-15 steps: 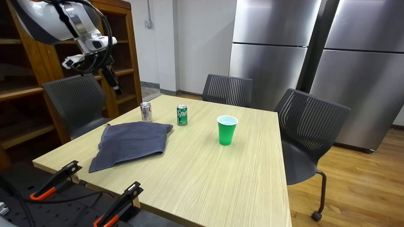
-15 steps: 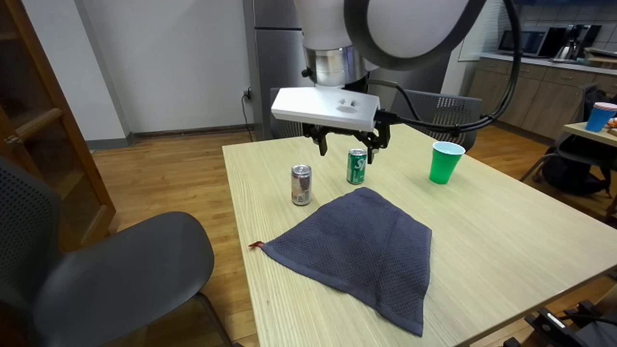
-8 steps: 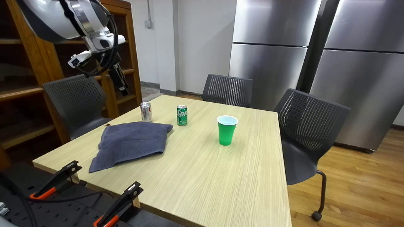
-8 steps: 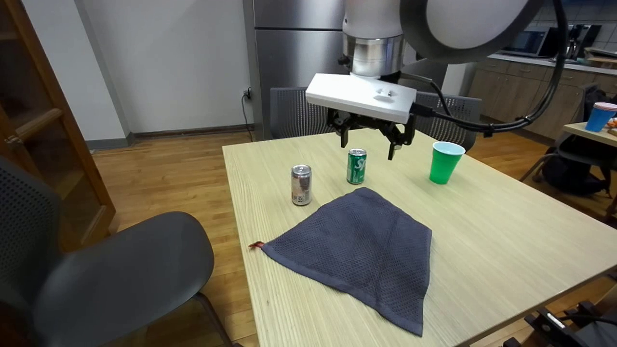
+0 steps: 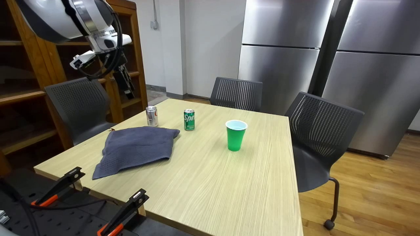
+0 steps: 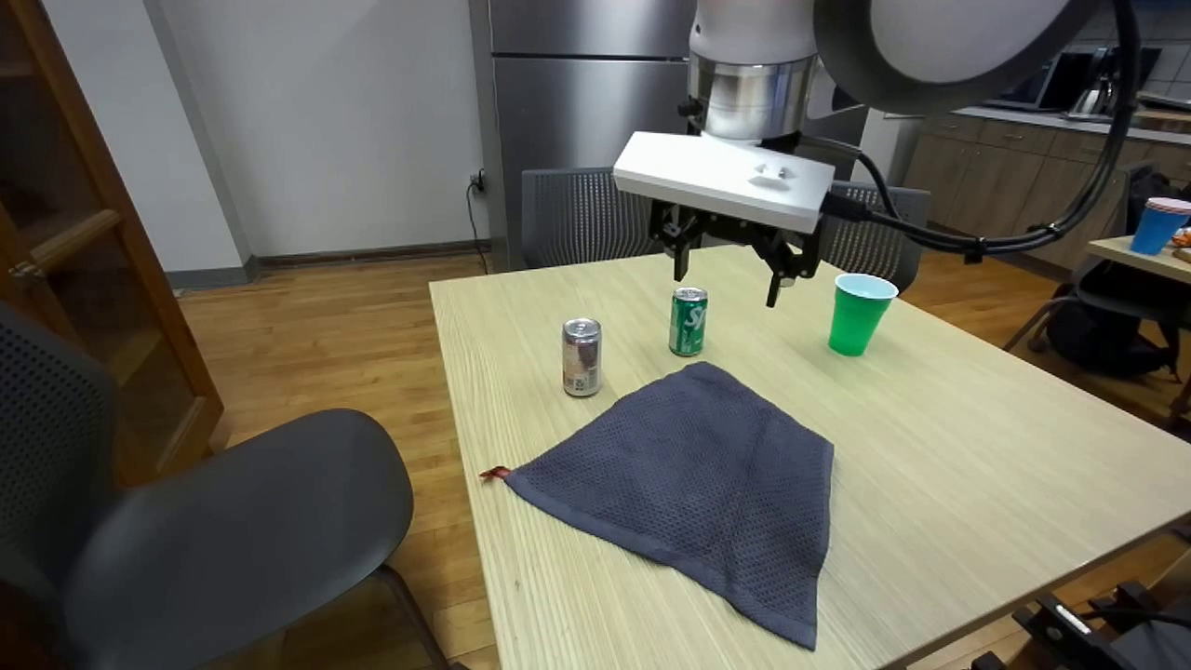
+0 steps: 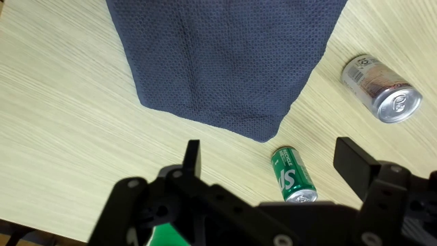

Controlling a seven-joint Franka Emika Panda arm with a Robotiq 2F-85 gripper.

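High above the table, my gripper (image 6: pixel 727 288) stands open, its fingers (image 7: pixel 194 159) wide apart with nothing between them. The green Sprite can (image 7: pixel 294 174) is nearest, upright on the table below and seen through the gap in the wrist view, its near end partly covered by the gripper body. A silver can (image 7: pixel 382 89) stands upright beyond the right finger. The dark blue-grey cloth (image 6: pixel 689 484) lies spread flat, one corner close to the Sprite can. A green cup (image 5: pixel 234 137) with a white inside stands upright; the gripper mostly hides it in the wrist view.
The pale wooden table (image 5: pixel 216 196) has chairs around it, among them a dark chair (image 6: pixel 242 530) and a mesh-backed chair (image 5: pixel 318 137). Two clamps (image 5: pixel 123 213) grip its near edge. A wooden cabinet (image 5: pixel 131 59) and steel refrigerators (image 5: pixel 282 65) stand behind.
The arm and open gripper have shifted right in both exterior views, clearly in one of them, slowing over the last half second. Cans, cup and cloth have not moved.
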